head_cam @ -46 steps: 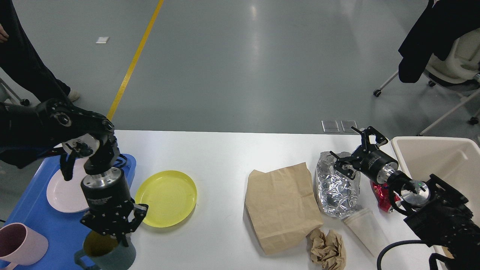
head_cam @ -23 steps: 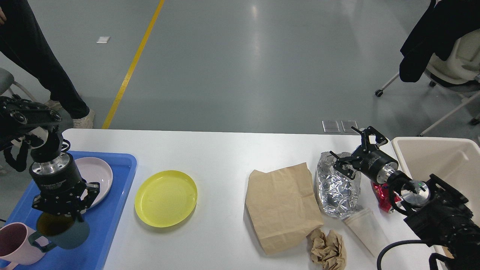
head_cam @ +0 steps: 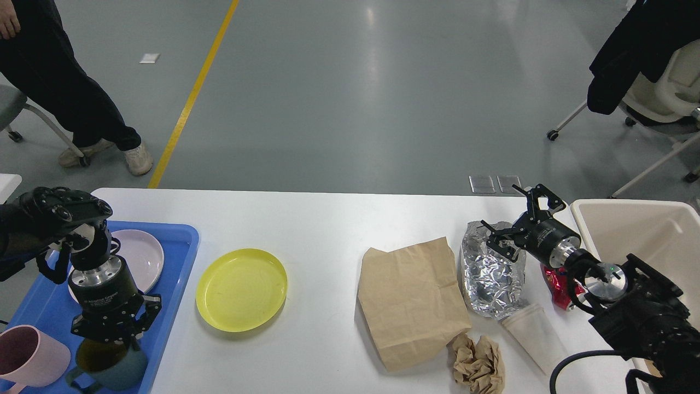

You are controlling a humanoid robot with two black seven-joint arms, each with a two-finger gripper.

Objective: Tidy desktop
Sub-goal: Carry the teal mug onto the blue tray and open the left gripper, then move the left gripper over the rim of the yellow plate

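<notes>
Desktop [head_cam: 328, 230]: fills my lower view.
Left gripper [head_cam: 112, 340]: I see it opening to release the green mug [head_cam: 112, 365] in the desktop's blue tray [head_cam: 164, 306].
Right gripper [head_cam: 517, 219]: fingers apart above foil [head_cam: 489, 279].

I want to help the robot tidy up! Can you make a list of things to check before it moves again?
1. Dark green mug sits inside the blue tray: ok.
2. Left hand has let go of the mug: cannot tell, its fingers hide the rim.
3. Yellow plate is in the tray: not ok, it lies on the desktop.
4. Right hand is empty: ok, it is open above the foil bag.
5. Brown paper bag and crumpled paper are in the beige bin: not ok.
</notes>
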